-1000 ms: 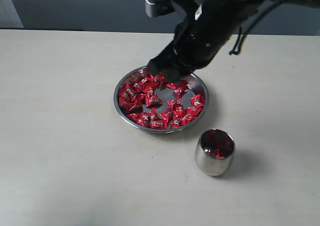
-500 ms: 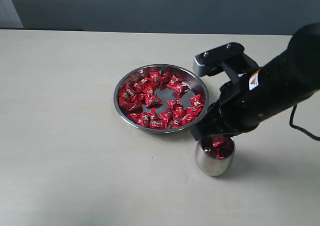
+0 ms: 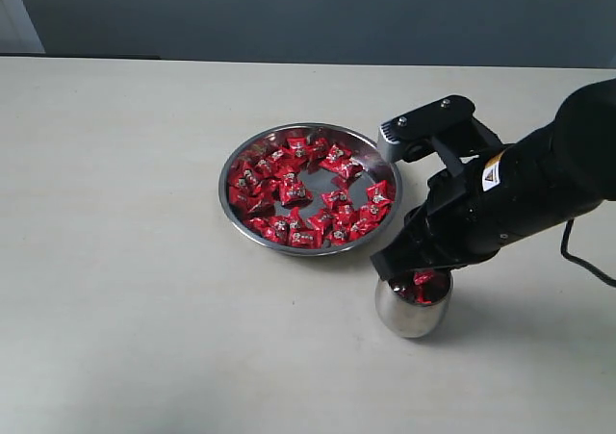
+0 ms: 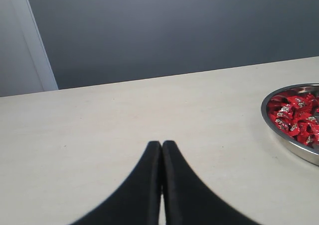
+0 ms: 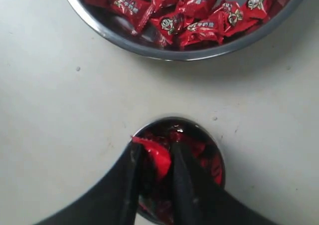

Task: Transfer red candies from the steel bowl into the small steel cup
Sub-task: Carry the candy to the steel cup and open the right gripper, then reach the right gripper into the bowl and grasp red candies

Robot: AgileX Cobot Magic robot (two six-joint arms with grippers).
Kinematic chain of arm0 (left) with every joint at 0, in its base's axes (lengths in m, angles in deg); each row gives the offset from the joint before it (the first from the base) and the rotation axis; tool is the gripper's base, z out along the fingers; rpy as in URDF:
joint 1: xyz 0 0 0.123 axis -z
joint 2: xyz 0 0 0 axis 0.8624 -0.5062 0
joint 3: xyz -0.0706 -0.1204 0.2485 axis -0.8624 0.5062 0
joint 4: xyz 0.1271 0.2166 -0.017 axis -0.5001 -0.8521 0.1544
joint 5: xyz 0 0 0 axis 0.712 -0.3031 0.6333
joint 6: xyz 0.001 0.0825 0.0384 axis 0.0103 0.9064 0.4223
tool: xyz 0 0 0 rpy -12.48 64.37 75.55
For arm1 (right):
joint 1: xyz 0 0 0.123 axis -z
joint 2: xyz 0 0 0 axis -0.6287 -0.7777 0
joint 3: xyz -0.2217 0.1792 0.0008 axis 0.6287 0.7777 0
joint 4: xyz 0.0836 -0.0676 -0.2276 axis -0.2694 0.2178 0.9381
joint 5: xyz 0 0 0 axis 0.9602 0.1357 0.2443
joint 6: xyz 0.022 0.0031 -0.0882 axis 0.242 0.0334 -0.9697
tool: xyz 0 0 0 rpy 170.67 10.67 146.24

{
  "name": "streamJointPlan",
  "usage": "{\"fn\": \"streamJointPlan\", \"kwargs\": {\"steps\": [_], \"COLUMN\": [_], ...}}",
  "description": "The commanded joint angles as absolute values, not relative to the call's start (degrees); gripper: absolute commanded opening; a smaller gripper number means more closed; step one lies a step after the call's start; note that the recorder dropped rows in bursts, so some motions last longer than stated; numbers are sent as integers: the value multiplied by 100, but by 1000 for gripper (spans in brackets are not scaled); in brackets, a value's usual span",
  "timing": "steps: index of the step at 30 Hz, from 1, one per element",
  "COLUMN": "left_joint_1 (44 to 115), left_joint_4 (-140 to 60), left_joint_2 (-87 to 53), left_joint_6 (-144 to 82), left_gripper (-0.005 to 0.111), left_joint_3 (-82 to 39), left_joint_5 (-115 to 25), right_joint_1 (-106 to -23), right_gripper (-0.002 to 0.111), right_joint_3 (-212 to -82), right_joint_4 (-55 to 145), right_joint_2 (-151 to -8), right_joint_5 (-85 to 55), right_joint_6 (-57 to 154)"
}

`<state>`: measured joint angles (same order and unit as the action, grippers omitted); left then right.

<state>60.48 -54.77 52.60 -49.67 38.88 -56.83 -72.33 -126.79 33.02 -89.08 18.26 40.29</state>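
**Gripping one red candy over the small steel cup**

Exterior: hovering the right hand at its mouth, just beside the steel bowl of red candies. Left wrist: showing the left hand closed. Right wrist: pinching the candy between fingers.

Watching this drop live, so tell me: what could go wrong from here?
The red candy in the right pincer hangs close to one edge of the small steel cup's mouth; released there, it may clip the rim and land on the table. The fingers sit at that mouth, so a sideways exit might tip the cup.
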Motion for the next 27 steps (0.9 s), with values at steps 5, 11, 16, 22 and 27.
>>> {"fn": "streamJointPlan", "kwargs": {"steps": [5, 11, 16, 22, 27], "left_joint_1": [6084, 6084, 6084, 6084, 6084], "left_joint_4": [-5453, -5453, -5453, -5453, -5453], "left_joint_2": [5290, 5290, 5290, 5290, 5290], "left_joint_6": [-4988, -4988, -4988, -4988, -4988], "left_gripper": [0, 0, 0, 0, 0], "left_joint_3": [3902, 3902, 3902, 3902, 3902], "left_joint_5": [-5650, -5650, -5650, -5650, -5650], "right_joint_1": [-7234, -7234, -7234, -7234, -7234], "right_gripper": [35, 35, 35, 35, 35], "right_joint_3": [-12653, -12764, -13197, -14055, -14798], "right_joint_4": [3568, 3568, 3393, 3370, 3381], "right_joint_2": [-8921, -8921, -8921, -9455, -10345], "right_joint_5": [1548, 1147, 565, 778, 1016], "right_joint_6": [4035, 4035, 4035, 3959, 3837]}}
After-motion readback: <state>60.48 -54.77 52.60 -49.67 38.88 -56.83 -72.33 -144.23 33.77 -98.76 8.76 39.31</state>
